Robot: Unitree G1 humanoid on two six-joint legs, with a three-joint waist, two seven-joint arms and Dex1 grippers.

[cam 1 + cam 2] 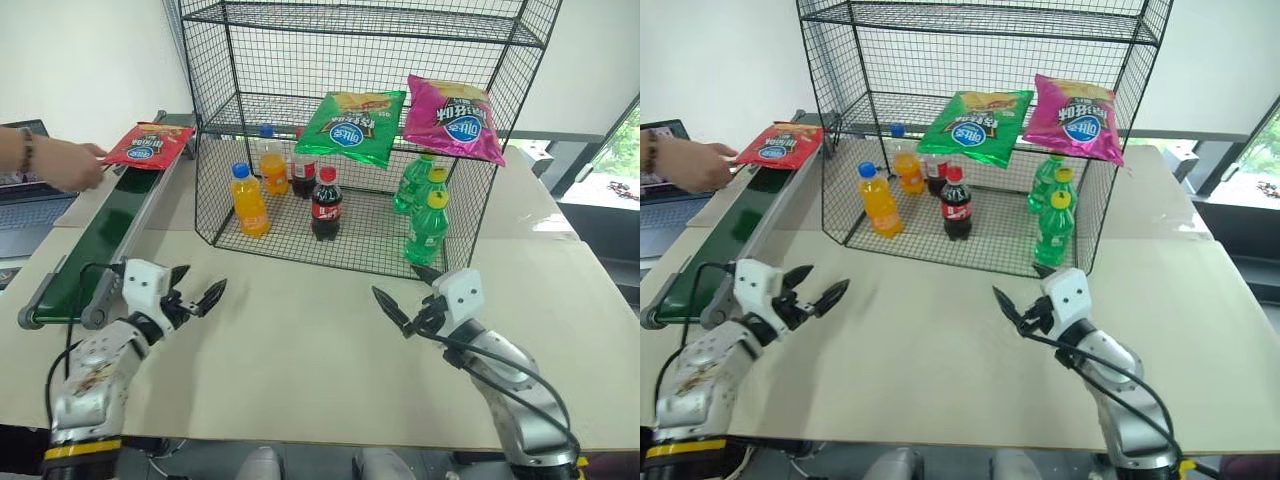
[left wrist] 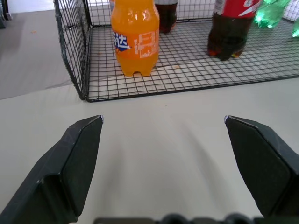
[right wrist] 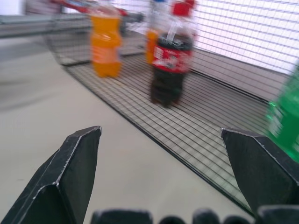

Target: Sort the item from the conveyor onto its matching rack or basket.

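The red chip bag with a blue round logo is at the far end of the dark green conveyor, and a person's hand touches its left edge. The tall black wire rack stands at the back middle of the table. My left gripper hovers open over the table beside the conveyor's near end, with nothing between its fingers. My right gripper is open and empty too, just in front of the rack's right corner, its fingers pointing towards the bottles.
A green bag and a magenta bag lie on the rack's middle shelf. Orange soda, cola and green bottles stand on the bottom shelf. A laptop sits at the far left.
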